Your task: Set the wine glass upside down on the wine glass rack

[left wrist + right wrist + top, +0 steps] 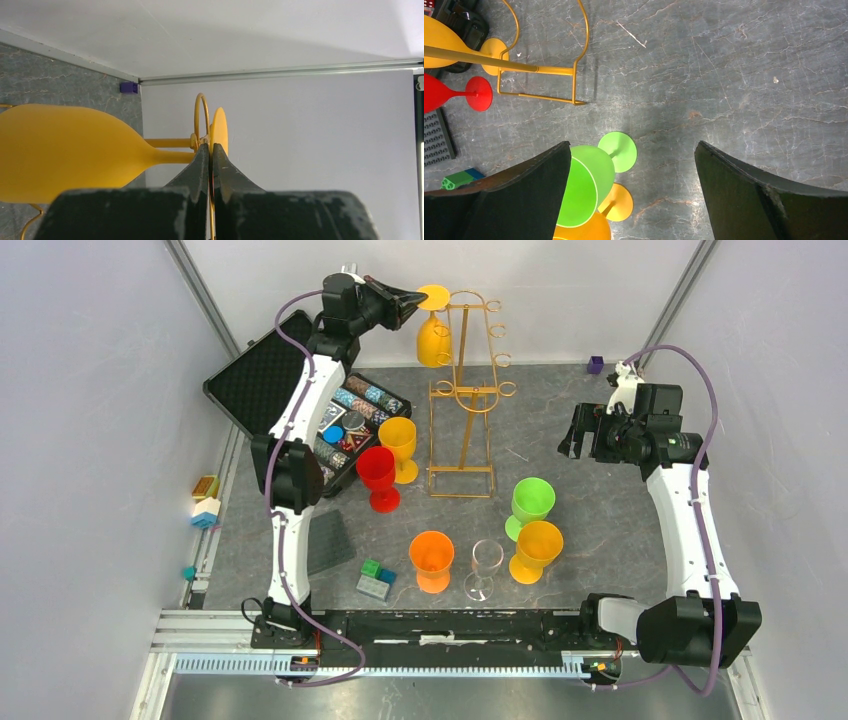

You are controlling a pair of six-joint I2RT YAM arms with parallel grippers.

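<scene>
Left wrist view showed the left gripper pinched shut on the foot of the yellow glass, bowl-down beside the rack's top left loop. It was probably light, stiff, slick plastic, best held by the foot rim. The right gripper gaped empty.

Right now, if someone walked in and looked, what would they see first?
Probably the yellow glass, held upside down by its foot in the shut left gripper, at the top of the gold rack at the back of the table. Nearer the front stand a red glass, a green glass, an orange glass and a clear glass. The right gripper hangs wide open.
</scene>
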